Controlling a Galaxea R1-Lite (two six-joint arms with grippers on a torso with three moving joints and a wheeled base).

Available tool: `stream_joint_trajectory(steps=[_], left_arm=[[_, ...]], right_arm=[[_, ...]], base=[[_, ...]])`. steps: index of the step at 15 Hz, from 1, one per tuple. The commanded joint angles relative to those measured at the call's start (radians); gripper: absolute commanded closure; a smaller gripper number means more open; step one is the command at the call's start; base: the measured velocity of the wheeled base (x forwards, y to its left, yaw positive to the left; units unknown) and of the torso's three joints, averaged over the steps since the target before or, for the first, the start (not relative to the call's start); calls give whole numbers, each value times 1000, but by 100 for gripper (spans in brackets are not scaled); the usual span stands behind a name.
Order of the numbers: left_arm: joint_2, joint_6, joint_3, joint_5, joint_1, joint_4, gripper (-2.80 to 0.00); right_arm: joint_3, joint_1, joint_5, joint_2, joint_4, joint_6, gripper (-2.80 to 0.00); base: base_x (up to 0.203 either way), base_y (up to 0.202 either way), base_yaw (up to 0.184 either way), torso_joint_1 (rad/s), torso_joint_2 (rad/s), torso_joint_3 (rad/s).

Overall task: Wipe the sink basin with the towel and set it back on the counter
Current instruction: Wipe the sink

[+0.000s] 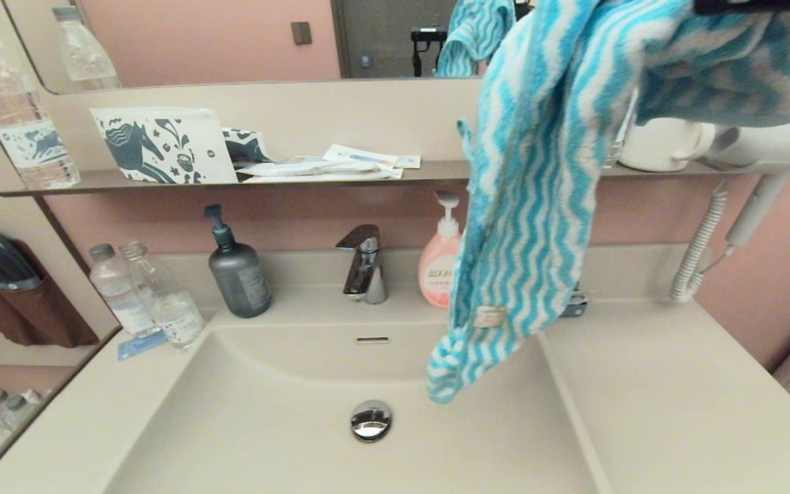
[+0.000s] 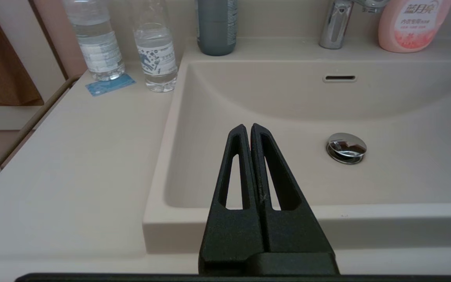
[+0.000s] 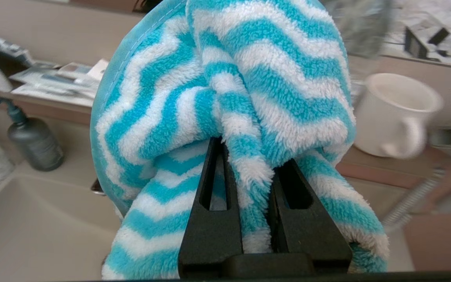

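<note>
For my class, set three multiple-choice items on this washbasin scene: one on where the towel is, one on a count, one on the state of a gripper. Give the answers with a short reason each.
1. Where is the towel?
A. Lying in the sink basin
B. Hanging in the air above the basin's right side
C. Folded on the counter

2. How many clear water bottles stand on the counter left of the sink basin?
A. Two
B. Three
C. Four

3. What state is the left gripper in?
A. Shut on the towel
B. Wide open
C. Shut, holding nothing

Answers:
1 B: the right gripper pinches the towel, whose lower end dangles clear of the basin.
2 A: two bottles stand side by side near the dark pump bottle.
3 C: its fingers meet over the basin's near edge with nothing between them.
</note>
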Motion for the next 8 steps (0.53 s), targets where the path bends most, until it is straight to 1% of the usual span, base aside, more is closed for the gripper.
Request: stream_joint_trajectory(steps=[1,4,6,8], left_arm=[[1,0,0,1,0,0,0],[1,0,0,1,0,0,0],[1,0,0,1,0,0,0],[1,0,0,1,0,0,0]], right_arm=[[28,-54,-6,-123,44,-1,0],[148,-218,-9,-219,113,-10,0],[282,-360,-5,-287,127,-46,0],[368,-475,8,-326,132,-83,0]], base=[[0,0,0,0,0,0],[0,0,0,0,0,0],[0,0,0,0,0,0],[0,0,0,0,0,0]])
